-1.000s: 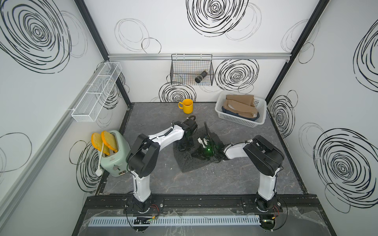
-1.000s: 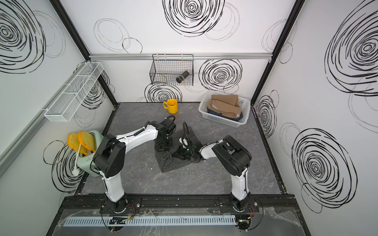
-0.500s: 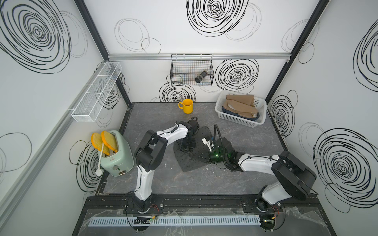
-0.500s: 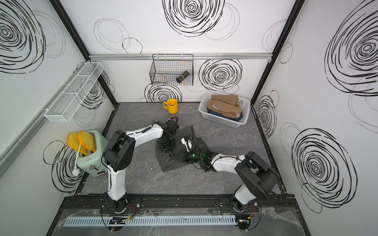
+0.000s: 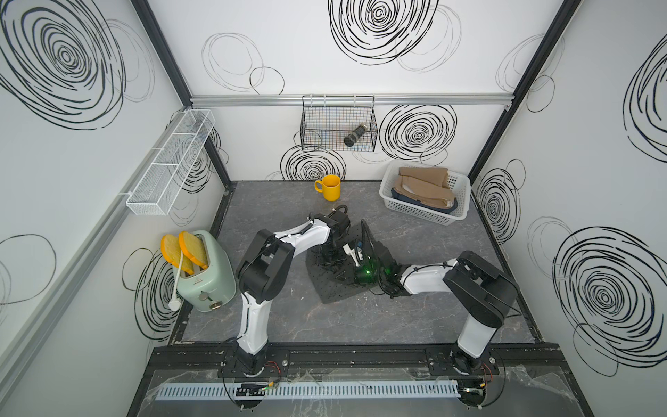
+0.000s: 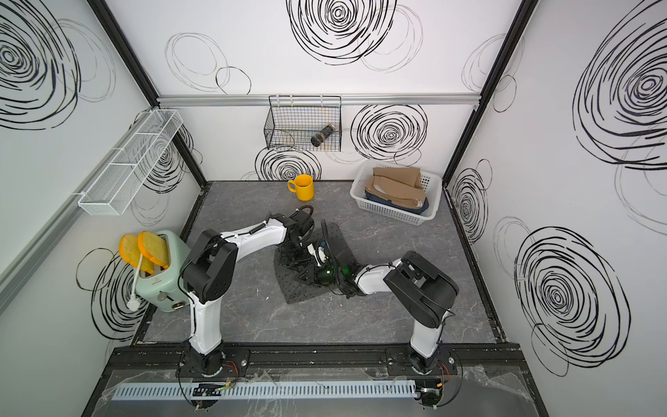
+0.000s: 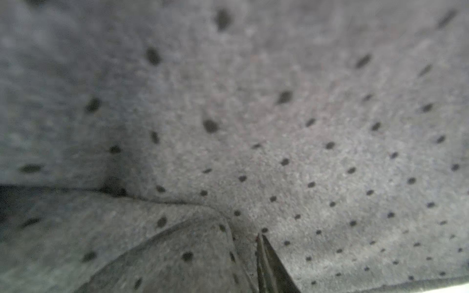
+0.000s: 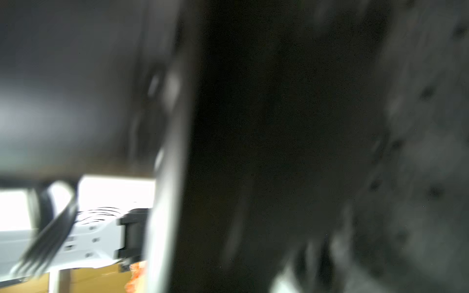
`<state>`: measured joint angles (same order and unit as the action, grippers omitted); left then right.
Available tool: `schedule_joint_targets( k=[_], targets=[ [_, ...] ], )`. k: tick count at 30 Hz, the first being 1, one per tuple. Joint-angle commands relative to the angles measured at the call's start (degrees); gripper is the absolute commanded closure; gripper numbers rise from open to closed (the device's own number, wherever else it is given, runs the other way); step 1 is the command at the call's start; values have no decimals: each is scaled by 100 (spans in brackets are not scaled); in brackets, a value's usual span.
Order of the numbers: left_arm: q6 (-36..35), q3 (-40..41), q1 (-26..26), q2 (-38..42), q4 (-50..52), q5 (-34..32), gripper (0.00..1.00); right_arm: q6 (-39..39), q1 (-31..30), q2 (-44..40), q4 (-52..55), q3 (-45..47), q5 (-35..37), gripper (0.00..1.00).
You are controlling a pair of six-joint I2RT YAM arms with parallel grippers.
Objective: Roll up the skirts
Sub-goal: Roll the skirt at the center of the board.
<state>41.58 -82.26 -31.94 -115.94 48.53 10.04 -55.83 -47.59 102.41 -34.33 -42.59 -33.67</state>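
Observation:
The dark grey skirt with black dots (image 5: 335, 292) lies rumpled on the middle of the table in both top views. Both grippers are down on its far half. My left gripper (image 5: 329, 259) presses onto the cloth from the left. The left wrist view is filled with dotted cloth (image 7: 330, 126) and shows one dark fingertip (image 7: 269, 266), while a fold hides the other. My right gripper (image 5: 341, 276) comes in from the right. Its wrist view is blurred and dark, with dotted cloth (image 8: 426, 152) at one side. A tan skirt (image 5: 422, 184) lies on a denim skirt (image 5: 399, 197) in the white basket (image 5: 415, 213).
A yellow mug (image 5: 330, 187) stands at the back of the table. A green toaster (image 5: 205, 274) with two toast slices stands at the left edge. On the back wall hangs a black wire basket (image 5: 337, 122), and a white wire shelf (image 5: 169, 162) is on the left wall.
My right arm's elbow swung out to the right and has partly come back, with its gripper staying on the dotted skirt. My left arm's elbow shifted toward the middle. The cloth is bunched differently.

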Motion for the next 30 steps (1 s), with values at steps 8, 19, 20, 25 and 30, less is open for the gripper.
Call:
schedule_joint_targets(
  k=[8,19,20,25,30],
  targets=[
    [-361,226,101,178,-467,120,57,204,-57,247,671,447,244,91],
    [-558,-518,207,493,-73,-27,32,178,132,451,585,804,271,93],
    [-569,-555,207,554,-65,-57,29,176,168,440,598,805,286,93],
    [-607,-438,282,560,-194,59,28,213,237,85,477,871,132,94],
    [-546,-35,295,326,-502,343,35,420,128,-1259,466,1226,426,77]
  ],
)
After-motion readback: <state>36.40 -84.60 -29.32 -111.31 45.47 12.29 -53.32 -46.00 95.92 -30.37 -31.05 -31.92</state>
